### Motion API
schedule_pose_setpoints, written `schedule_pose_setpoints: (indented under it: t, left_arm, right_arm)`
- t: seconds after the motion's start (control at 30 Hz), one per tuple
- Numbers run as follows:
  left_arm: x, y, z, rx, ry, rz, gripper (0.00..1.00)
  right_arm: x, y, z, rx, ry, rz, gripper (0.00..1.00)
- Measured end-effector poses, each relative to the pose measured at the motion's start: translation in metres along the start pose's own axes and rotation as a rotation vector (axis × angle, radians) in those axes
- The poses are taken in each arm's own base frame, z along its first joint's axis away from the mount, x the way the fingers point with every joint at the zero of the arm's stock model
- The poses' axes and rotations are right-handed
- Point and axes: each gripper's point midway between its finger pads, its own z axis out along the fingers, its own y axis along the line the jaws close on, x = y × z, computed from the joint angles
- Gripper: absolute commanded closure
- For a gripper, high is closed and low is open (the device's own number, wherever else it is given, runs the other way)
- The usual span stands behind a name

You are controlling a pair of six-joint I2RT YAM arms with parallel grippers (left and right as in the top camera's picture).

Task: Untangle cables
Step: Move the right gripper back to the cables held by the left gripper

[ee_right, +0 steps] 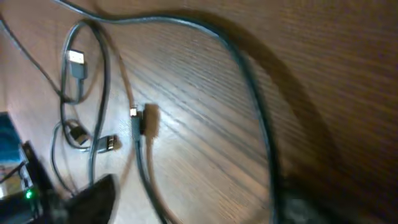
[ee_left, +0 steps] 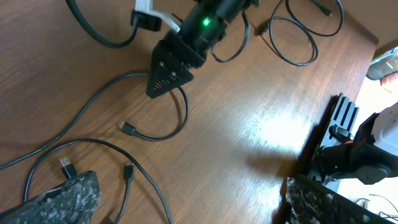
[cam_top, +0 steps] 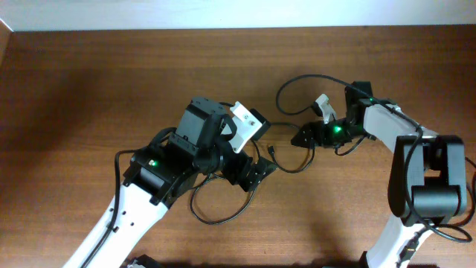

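Nearest me, my left gripper (ee_left: 189,182) gapes empty; my right gripper (ee_left: 155,88), grip unreadable, could cinch the cables (ee_right: 251,93) by tugging toward three o'clock.

left arm (cam_top: 160,167) hiding part of cables (cam_top: 216,222), right wrist view blurred

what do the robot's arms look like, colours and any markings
Both arms have white shells with black joints: left arm, right arm. Each shows a green light near the wrist, and thin black wires run along them. The left's fingers look black with grey speckles.
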Motion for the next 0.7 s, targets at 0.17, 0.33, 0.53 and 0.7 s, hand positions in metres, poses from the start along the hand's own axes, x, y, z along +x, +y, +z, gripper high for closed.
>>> schedule_pose_setpoints:
  t: [0.17, 0.33, 0.53, 0.7]
  left_arm:
    - [0.000, 0.000, 0.000, 0.000, 0.000, 0.000, 0.01]
    - [0.000, 0.000, 0.000, 0.000, 0.000, 0.000, 0.01]
    - [0.000, 0.000, 0.000, 0.000, 0.000, 0.000, 0.01]
    - [0.000, 0.000, 0.000, 0.000, 0.000, 0.000, 0.01]
  right_arm:
    - [0.025, -0.008, 0.016, -0.009, 0.036, 0.084, 0.96]
    - [0.007, -0.015, 0.017, 0.016, -0.035, 0.172, 0.96]
    - [-0.006, -0.057, -0.017, 0.124, -0.149, 0.470, 0.96]
    - [0.017, -0.117, -0.076, 0.189, -0.230, 0.724, 0.96]
